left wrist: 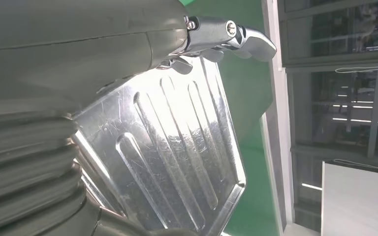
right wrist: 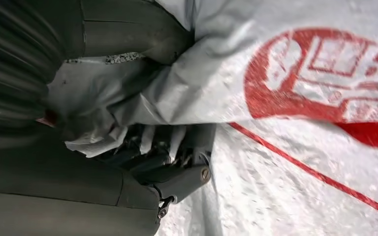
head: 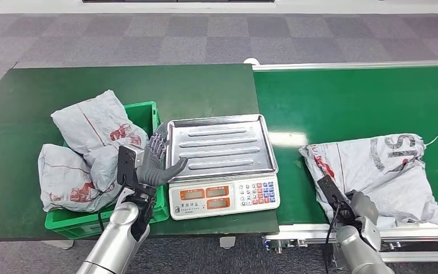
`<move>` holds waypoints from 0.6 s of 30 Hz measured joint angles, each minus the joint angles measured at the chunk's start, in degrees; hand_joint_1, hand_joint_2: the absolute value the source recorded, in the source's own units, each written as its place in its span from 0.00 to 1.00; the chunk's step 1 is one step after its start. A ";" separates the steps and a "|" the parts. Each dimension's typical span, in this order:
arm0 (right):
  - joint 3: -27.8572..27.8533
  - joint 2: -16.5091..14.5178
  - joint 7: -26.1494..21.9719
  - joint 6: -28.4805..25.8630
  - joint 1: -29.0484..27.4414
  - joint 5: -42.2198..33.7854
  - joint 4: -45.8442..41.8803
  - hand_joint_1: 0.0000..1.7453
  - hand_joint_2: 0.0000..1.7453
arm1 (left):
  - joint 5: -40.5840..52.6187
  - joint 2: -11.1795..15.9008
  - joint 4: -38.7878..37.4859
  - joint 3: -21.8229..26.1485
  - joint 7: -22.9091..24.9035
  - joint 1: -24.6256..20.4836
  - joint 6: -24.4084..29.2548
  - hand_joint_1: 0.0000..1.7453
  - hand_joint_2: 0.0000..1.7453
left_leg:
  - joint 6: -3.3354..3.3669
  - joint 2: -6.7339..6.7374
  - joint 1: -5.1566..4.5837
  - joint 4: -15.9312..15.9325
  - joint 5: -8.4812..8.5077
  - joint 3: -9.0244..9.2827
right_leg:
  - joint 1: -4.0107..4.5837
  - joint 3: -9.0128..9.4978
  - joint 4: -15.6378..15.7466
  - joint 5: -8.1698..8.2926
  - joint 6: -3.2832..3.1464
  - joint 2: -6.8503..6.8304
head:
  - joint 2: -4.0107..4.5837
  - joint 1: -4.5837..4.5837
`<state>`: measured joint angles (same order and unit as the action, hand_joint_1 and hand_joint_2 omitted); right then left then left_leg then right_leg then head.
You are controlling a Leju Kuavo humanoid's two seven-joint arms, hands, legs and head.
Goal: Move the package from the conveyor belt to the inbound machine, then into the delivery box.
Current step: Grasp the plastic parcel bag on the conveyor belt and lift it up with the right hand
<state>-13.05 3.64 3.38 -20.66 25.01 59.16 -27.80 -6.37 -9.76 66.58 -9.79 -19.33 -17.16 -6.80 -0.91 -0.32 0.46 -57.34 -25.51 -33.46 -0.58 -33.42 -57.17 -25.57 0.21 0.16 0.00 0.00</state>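
While lying flat on the conveyor belt (head: 353, 97), near its front edge: package (head: 376, 171), grey crumpled poly mailer, red logo print and thin red line, dark lettering on far side, thin tie sticking out at far right corner. Wide, limp, wrinkled all over.

Right hand (head: 360, 212) at package's near edge, fingers (right wrist: 177, 147) curled into a bunched fold of grey film, thumb on the other side of it; gripping the bag. Film pulled up into a ridge at the grip, rest of the bag flat on belt.

Left hand (head: 155, 162) over left rim of scale (head: 223, 197), fingers apart and slightly bent, thumb reaching toward steel tray (head: 222, 145), holding nothing. Contact with tray rim: cannot tell.

Scale sits on dark green counter (head: 28, 120), front face with orange displays and keypad toward robot, tray bare and ribbed. Green crate (head: 142, 111) just beside scale on the left, holding three similar grey parcels (head: 91, 123) piled above its rim. Open belt surface behind and left of package, between it and scale. White belt frame rail along near edge, just beside right hand.
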 joint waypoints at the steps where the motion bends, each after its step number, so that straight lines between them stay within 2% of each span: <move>1: 0.00 -0.15 -0.48 -0.20 0.00 -0.15 0.00 1.00 1.00 | 0.07 -0.03 0.11 0.00 0.04 0.01 0.00 0.00 1.00 | 0.00 0.00 0.00 0.00 0.00 -0.01 | 0.00 -0.01 0.00 0.00 0.00 0.00 | 0.00 0.00; 5: -0.02 -1.20 -2.56 -1.42 -0.05 -0.89 -0.32 1.00 1.00 | 0.22 -0.08 0.36 0.00 0.15 0.02 0.02 0.00 1.00 | -0.01 0.01 0.01 0.01 0.00 -0.07 | 0.02 -0.09 -0.02 -0.01 -0.01 0.01 | 0.00 -0.01; 8: -0.03 -2.41 -5.39 -4.62 -0.38 -2.56 -2.02 1.00 1.00 | 0.40 -0.08 0.39 0.00 0.13 0.09 0.09 0.00 1.00 | -0.01 0.01 0.01 0.02 0.01 -0.14 | 0.01 -0.18 -0.04 0.00 -0.01 0.02 | 0.00 -0.01; 12: -0.02 -3.78 -8.52 -6.38 -1.04 -6.29 -8.61 1.00 1.00 | 1.00 -0.21 0.40 0.00 -0.04 0.23 0.29 0.00 1.00 | -0.01 -0.05 0.01 0.01 0.05 -0.24 | -0.01 -0.23 -0.05 0.00 -0.01 -0.04 | 0.00 0.00; 18: 0.05 -4.27 -9.78 -6.20 -1.34 -8.86 -17.16 1.00 1.00 | 1.16 -0.38 0.43 0.00 -0.06 0.31 0.68 0.00 1.00 | 0.02 -0.06 0.00 0.01 0.05 -0.27 | -0.06 -0.26 -0.05 0.00 0.00 -0.04 | 0.00 0.00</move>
<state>-13.00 -0.63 -6.40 -26.86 23.67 50.30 -44.96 -5.20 -10.14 67.01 -9.79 -19.39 -16.85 -6.12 -0.89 -0.38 0.47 -57.33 -25.46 -33.73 -0.64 -33.68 -57.22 -25.57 0.20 0.13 0.00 0.00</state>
